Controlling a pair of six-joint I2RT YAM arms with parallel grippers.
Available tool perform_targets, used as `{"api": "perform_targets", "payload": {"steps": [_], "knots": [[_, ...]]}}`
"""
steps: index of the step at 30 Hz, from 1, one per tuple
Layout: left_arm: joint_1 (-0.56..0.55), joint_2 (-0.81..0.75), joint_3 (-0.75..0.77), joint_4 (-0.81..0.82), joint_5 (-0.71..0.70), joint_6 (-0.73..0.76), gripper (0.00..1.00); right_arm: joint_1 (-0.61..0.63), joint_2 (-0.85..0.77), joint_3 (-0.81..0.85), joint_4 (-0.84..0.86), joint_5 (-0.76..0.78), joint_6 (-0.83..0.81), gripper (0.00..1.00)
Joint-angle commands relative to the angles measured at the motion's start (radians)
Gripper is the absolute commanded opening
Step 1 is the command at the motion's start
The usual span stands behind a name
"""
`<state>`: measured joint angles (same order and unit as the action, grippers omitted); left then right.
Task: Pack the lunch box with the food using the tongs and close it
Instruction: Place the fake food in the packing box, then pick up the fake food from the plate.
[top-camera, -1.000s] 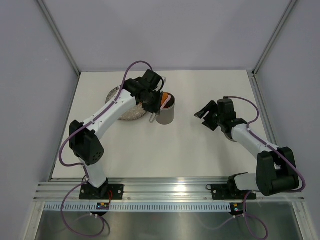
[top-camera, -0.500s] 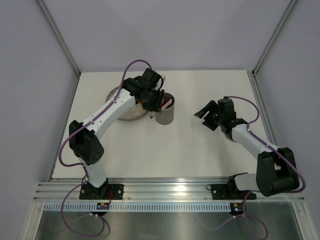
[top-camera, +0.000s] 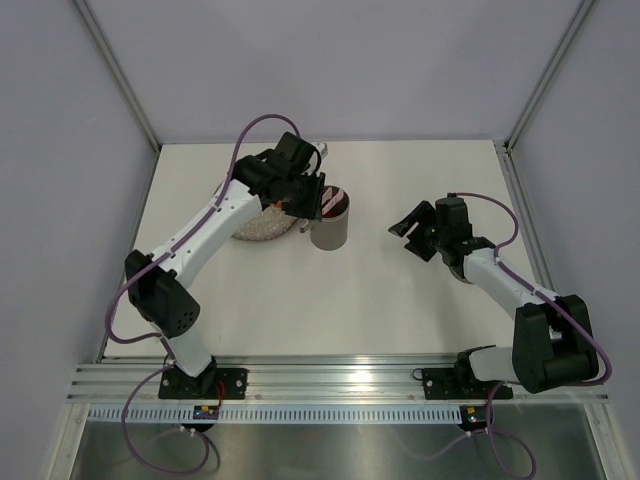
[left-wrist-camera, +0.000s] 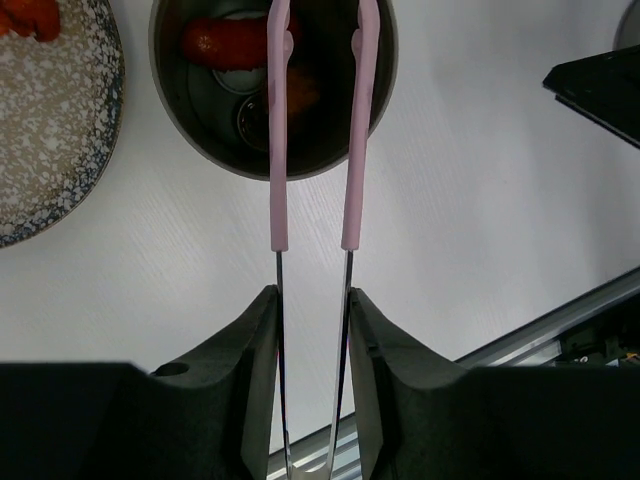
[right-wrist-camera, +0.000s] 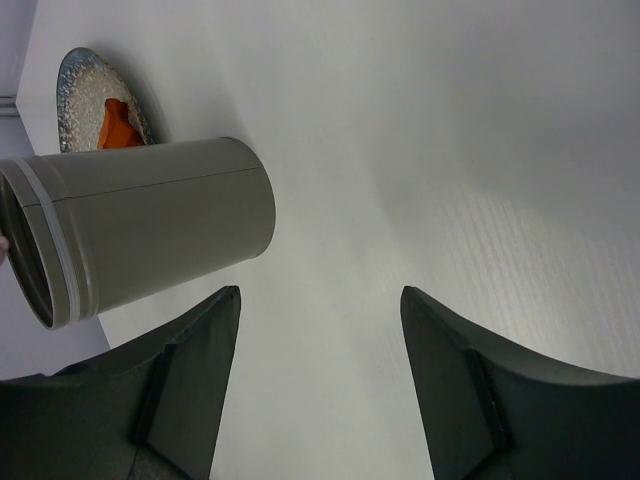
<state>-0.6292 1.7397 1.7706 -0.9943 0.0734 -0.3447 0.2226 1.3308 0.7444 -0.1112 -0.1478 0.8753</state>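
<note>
Left claw (left-wrist-camera: 312, 300) clamps the tongs (left-wrist-camera: 278, 150), their thin arms pinched between its fingers. Pink tips hang over the mouth of the lunch box (top-camera: 330, 235), top centre of the left wrist view. Red food (left-wrist-camera: 212, 40) lies inside. Speckled plate (left-wrist-camera: 60, 150) at upper left. Right claw (right-wrist-camera: 318, 300) gapes, empty, with the lunch box at left of its view, apart on the worktop (right-wrist-camera: 450, 150).

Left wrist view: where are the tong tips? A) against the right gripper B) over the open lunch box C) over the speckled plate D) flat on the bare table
B: the tongs, pinched by the left gripper, reach over the lunch box mouth, with food inside.
</note>
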Motion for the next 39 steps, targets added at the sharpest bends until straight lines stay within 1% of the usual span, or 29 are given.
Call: {"api": "perform_targets", "payload": {"steps": [1,6,7,9,10,12,13,14,16,19,22,26,31,33,34,35,39], "knots": [[-0.006,-0.12,0.046,0.069,0.005,-0.014,0.26,0.003,-0.024,-0.002,0.005,0.011,-0.002,0.73],[0.005,-0.181,0.038,0.08,-0.069,-0.011,0.22,0.003,-0.018,0.003,0.008,0.008,-0.006,0.73],[0.028,-0.195,0.035,0.071,-0.095,-0.008,0.22,0.003,-0.018,0.003,0.007,0.005,-0.006,0.73],[0.069,-0.204,0.012,0.06,-0.096,-0.016,0.21,0.003,-0.019,0.004,0.007,0.004,-0.004,0.73],[0.122,-0.219,-0.005,0.063,-0.087,-0.023,0.2,0.003,-0.021,0.007,0.007,0.002,-0.007,0.73],[0.183,-0.236,-0.08,0.08,-0.08,-0.056,0.2,0.003,-0.025,0.007,0.005,0.002,-0.006,0.73],[0.238,-0.244,-0.103,0.095,-0.052,-0.066,0.2,0.004,-0.025,0.009,0.005,0.002,-0.006,0.73],[0.261,-0.25,-0.152,0.101,-0.055,-0.085,0.2,0.003,-0.027,0.009,0.004,0.001,-0.007,0.73],[0.302,-0.247,-0.187,0.115,-0.069,-0.096,0.2,0.004,-0.028,0.012,0.002,0.002,-0.009,0.73],[0.316,-0.206,-0.224,0.117,-0.078,-0.094,0.22,0.003,-0.033,0.018,-0.005,0.001,-0.012,0.73],[0.315,-0.161,-0.246,0.137,-0.124,-0.093,0.24,0.003,-0.036,0.021,-0.012,-0.001,-0.015,0.73],[0.33,-0.095,-0.241,0.149,-0.141,-0.088,0.27,0.003,-0.048,0.019,-0.022,0.005,-0.018,0.73],[0.361,0.004,-0.211,0.169,-0.093,-0.105,0.32,0.003,-0.053,0.016,-0.022,0.005,-0.016,0.73],[0.365,0.024,-0.194,0.181,-0.08,-0.112,0.33,0.003,-0.053,0.016,-0.022,0.007,-0.018,0.73],[0.365,0.037,-0.191,0.189,-0.08,-0.12,0.35,0.003,-0.051,0.015,-0.022,0.008,-0.018,0.73],[0.364,0.044,-0.185,0.198,-0.052,-0.123,0.36,0.003,-0.05,0.015,-0.022,0.008,-0.018,0.73],[0.368,0.09,-0.154,0.218,-0.029,-0.14,0.37,0.003,-0.045,0.018,-0.021,0.008,-0.018,0.74]]}}
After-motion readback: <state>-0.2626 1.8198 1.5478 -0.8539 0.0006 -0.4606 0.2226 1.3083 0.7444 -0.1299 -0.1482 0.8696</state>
